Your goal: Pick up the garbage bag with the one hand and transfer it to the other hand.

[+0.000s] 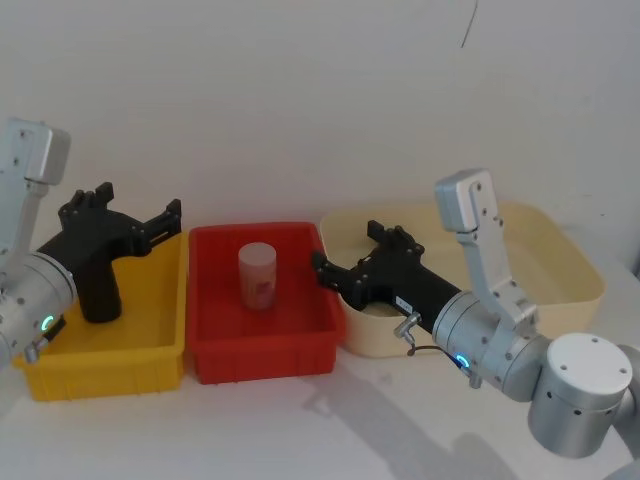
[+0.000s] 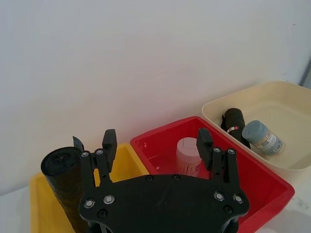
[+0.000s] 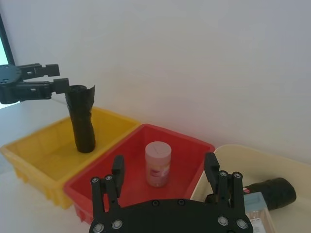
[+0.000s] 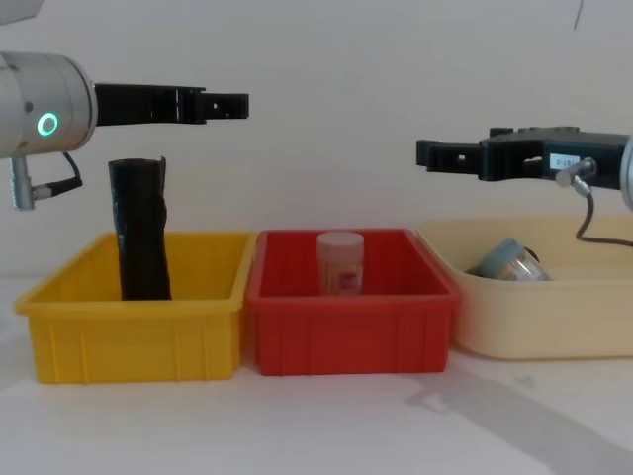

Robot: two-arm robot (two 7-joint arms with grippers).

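Black glossy roll of garbage bag (image 2: pixel 235 120) with red-orange sticker lay on its side in cream plastic tub (image 2: pixel 218 104), just beside a grey-blue jar (image 2: pixel 261 137); right gripper (image 1: pixel 348 248) hung over tub's near-red-bin edge, fingers released, left gripper (image 1: pixel 138 205) likewise spread above yellow bin (image 1: pixel 110 365) holding plain upright black roll (image 4: pixel 140 230).

Yellow bin (image 4: pixel 129 332) left w/ plain black roll (image 4: pixel 139 230) upright; red bin (image 4: pixel 351 327) mid w/ pink-capped jar (image 4: pixel 339 262); cream tub (image 4: pixel 554 312) right.

No words or numbers can be read. The white label (image 4: pixel 565 159) on the right claw (image 4: pixel 427 154) has tiny marks, too small to read.
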